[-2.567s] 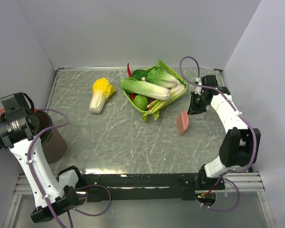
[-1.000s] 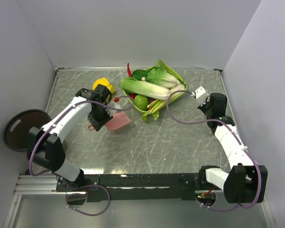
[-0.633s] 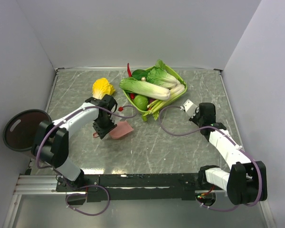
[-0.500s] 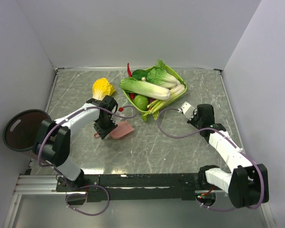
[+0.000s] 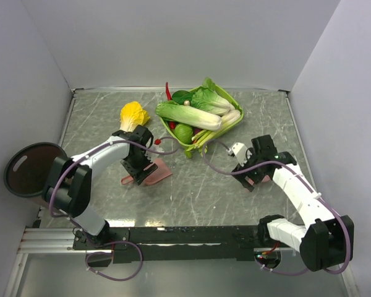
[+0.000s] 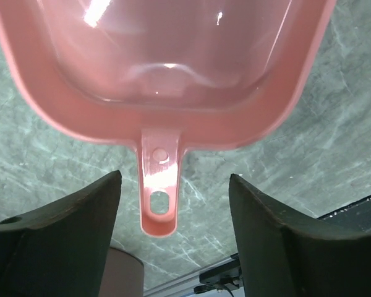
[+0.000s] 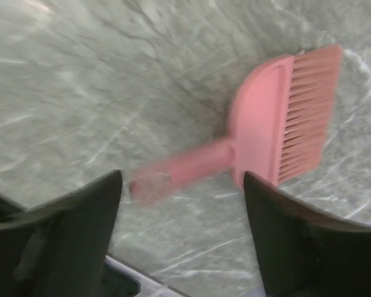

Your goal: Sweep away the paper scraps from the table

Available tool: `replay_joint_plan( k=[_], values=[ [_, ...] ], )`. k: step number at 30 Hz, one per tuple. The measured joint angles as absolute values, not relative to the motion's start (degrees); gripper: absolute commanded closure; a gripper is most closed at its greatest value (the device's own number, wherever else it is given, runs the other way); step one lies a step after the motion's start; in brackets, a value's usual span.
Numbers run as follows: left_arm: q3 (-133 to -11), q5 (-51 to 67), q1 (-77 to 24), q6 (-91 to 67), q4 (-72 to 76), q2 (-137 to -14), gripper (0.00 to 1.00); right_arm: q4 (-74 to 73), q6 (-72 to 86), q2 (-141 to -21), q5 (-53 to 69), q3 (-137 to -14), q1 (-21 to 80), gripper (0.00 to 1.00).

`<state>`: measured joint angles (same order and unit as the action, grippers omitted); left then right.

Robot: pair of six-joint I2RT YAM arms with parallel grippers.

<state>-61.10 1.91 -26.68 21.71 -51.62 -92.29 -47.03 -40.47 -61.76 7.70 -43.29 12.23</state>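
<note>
The pink dustpan (image 5: 154, 175) lies flat on the table (image 5: 198, 198), left of centre. My left gripper (image 5: 138, 169) hangs over its handle (image 6: 159, 198), open, with the handle lying free between the two fingers (image 6: 62, 235). The inside of the dustpan (image 6: 167, 43) shows nothing in it. On the right, a pink brush (image 5: 260, 179) lies on the table under my right gripper (image 5: 250, 176). That gripper (image 7: 182, 179) is open too, its fingers apart from the blurred brush handle (image 7: 185, 167). No paper scraps show in any view.
A green basket (image 5: 173, 132) full of large greens stands at the back centre. A yellow-and-white cabbage (image 5: 132, 114) lies left of it, close to my left arm. A round dark brown bin (image 5: 28, 168) sits off the table's left edge.
Both grippers have opened and let go: the dustpan now lies flat under the left one. The right arm came down and nearer, and the brush now lies on the table.
</note>
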Motion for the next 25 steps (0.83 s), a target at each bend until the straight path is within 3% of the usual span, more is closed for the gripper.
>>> replay_joint_plan(
  k=[6,7,15,25],
  values=[
    [-61.54,1.91,-26.68,20.73,-52.29,-86.39,0.21,-52.97,-32.53,-59.88,15.05,-54.65,12.23,0.0],
    [-62.02,1.87,-26.68,20.12,-52.47,-85.17,0.04,-53.04,-31.05,-59.22,16.03,-56.14,12.23,0.0],
    [-65.39,1.43,-23.38,17.19,-52.31,-80.68,0.04,-49.43,-14.41,-60.05,10.28,-63.35,12.21,0.0],
    [-75.05,1.74,-9.54,10.83,-43.55,-79.44,0.04,-43.88,-4.56,-65.63,-1.15,-72.29,9.98,0.0]
  ],
)
